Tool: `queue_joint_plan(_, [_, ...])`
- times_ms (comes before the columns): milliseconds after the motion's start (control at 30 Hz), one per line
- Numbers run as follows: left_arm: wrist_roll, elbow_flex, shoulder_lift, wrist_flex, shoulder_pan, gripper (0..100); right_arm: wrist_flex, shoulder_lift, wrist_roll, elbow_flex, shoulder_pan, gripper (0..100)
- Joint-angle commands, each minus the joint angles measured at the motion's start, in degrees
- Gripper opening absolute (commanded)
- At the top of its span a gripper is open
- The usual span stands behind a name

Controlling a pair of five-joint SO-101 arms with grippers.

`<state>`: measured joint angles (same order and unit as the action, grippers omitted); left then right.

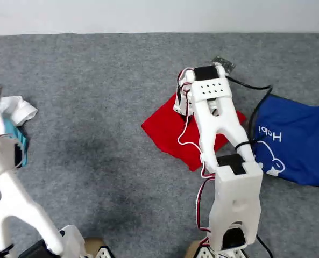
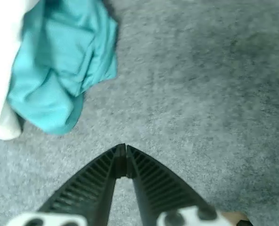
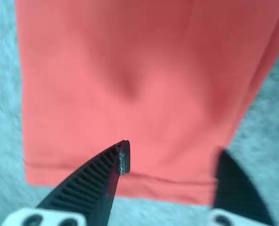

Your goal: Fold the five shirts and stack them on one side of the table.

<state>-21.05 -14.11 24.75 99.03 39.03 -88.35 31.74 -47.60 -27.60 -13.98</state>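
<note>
1. High view: The grey table (image 1: 94, 80) has its widest bare stretch in the middle, between my two arms. My right arm (image 1: 224, 134) reaches out over the red shirt (image 1: 162, 129), which lies flat and turned on the diagonal, one corner pointing towards my left side. The blue shirt (image 1: 293, 145) lies just beside it, running to the table's right edge. At the left edge a white shirt (image 1: 19, 110) and a teal shirt (image 1: 20, 141) are bunched together beneath my left arm (image 1: 8, 188).

2. Left wrist view: My left gripper (image 2: 125, 155) is pinched together, tips meeting, with nothing between them. It sits above bare table (image 2: 200, 94). The teal shirt (image 2: 59, 70) lies crumpled nearby, apart from my tips, with the white shirt (image 2: 3, 70) against its far side.

3. Right wrist view: My right gripper (image 3: 173, 157) is spread wide and holds nothing. Its two tips sit over the red shirt (image 3: 130, 70) close to the hem, which runs across from one finger to the other. Whether the tips press the cloth I cannot tell. Table (image 3: 0, 117) shows past the shirt's side edges.
</note>
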Motion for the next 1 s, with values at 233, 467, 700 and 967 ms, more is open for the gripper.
queue_joint_plan(233, [0.0, 0.2, 1.7, 1.5, -2.6, 0, 11.2, 2.3, -3.4, -0.6, 4.4, 45.0])
queue_joint_plan(467, [0.7, 0.2, 1.7, 1.5, -2.6, 0, 11.3, 5.5, -1.9, -0.6, 7.3, 45.0])
queue_joint_plan(700, [2.1, 0.2, 1.7, 1.5, -2.8, 0, 11.8, 8.8, -2.0, -0.7, 5.6, 45.0])
queue_joint_plan(967, [2.8, 0.2, 1.7, 1.5, -2.6, 0, 16.5, 14.3, -1.8, -0.7, 5.5, 44.8])
